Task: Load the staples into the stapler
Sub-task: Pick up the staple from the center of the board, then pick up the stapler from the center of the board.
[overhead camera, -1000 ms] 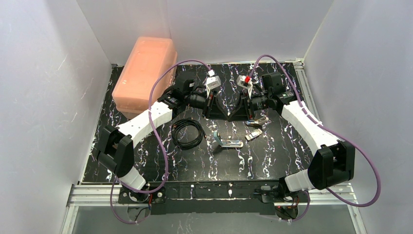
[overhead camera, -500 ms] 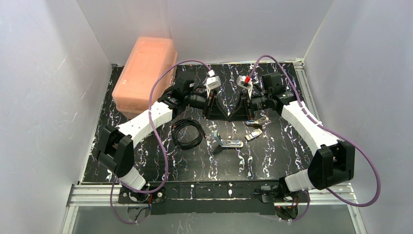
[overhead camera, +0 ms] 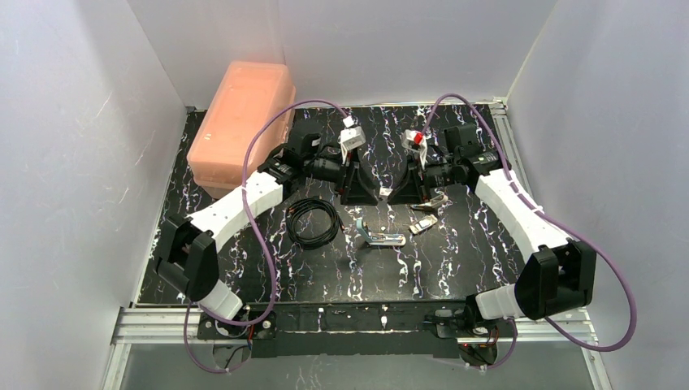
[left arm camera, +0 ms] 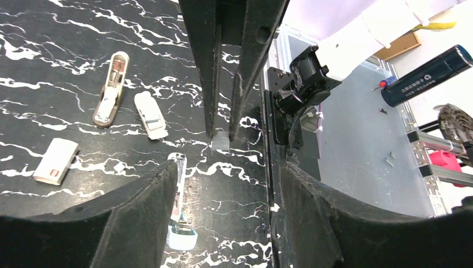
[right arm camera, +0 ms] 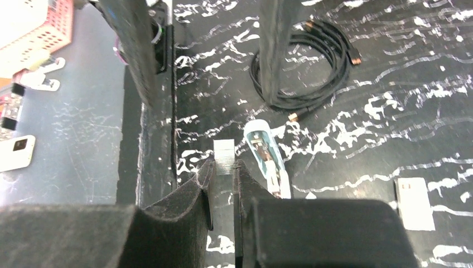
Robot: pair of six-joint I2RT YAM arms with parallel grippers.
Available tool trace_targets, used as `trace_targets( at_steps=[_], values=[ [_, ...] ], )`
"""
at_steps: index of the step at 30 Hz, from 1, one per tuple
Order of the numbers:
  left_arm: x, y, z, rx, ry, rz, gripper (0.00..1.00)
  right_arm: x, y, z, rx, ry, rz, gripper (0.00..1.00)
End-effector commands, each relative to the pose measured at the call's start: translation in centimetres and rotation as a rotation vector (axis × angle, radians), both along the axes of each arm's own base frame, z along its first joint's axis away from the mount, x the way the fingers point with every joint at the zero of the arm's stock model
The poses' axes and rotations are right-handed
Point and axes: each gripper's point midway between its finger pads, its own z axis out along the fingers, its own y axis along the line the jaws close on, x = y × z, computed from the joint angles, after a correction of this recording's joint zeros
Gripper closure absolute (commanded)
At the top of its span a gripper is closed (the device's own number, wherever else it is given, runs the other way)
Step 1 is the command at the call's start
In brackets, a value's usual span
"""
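The staples point(right arm camera: 224, 156), a short silvery strip, stick out of the tips of my right gripper point(right arm camera: 224, 167), which is shut on them above the table. The same strip point(left arm camera: 221, 140) shows in the left wrist view between the right gripper's two dark fingers. The stapler point(overhead camera: 379, 236) lies open on the black marbled table below and between the grippers, its light-blue end point(left arm camera: 181, 239) beside my left finger, also seen as the stapler point(right arm camera: 266, 156) just right of the strip. My left gripper point(left arm camera: 228, 167) faces the right one, open and holding nothing.
A pink box point(overhead camera: 242, 122) stands at the back left. A coiled black cable point(overhead camera: 313, 221) lies left of the stapler. A tan-and-silver piece point(left arm camera: 111, 89) and a small white piece point(left arm camera: 150, 114) lie to the stapler's right, and a white block lies behind it.
My left gripper has opened and let go of the staples. Both grippers have drawn slightly apart. The right gripper keeps its hold on the strip.
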Motion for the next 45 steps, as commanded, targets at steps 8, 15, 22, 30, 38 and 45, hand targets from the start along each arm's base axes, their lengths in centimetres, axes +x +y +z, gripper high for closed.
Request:
trace_targets(
  at_steps=[8,15,22,30,38,45],
  values=[
    [1.8,2.0,-0.2,0.067,-0.057,0.121,0.27,1.5,-5.5,-3.0,-0.264,-0.168,-0.176,0.92],
    [2.4,2.5,-3.5,0.142,-0.082,0.13,0.24,2.2,-8.8,-4.9,-0.464,-0.279,-0.217,0.92],
    [2.0,3.2,-5.4,0.206,-0.082,0.117,0.21,1.9,-10.3,-5.9,-0.55,-0.35,-0.187,0.92],
    [2.2,4.4,-7.2,0.245,-0.018,0.201,0.2,1.7,-10.5,-7.4,-0.588,-0.376,-0.15,0.92],
    [2.3,5.5,-8.0,0.237,0.012,0.215,0.16,2.5,-9.7,-8.2,-0.586,-0.396,-0.148,0.92],
    [2.0,5.4,-8.0,0.229,-0.034,0.167,0.16,5.0,-10.0,-9.2,-0.618,-0.368,-0.267,0.92]
  ],
)
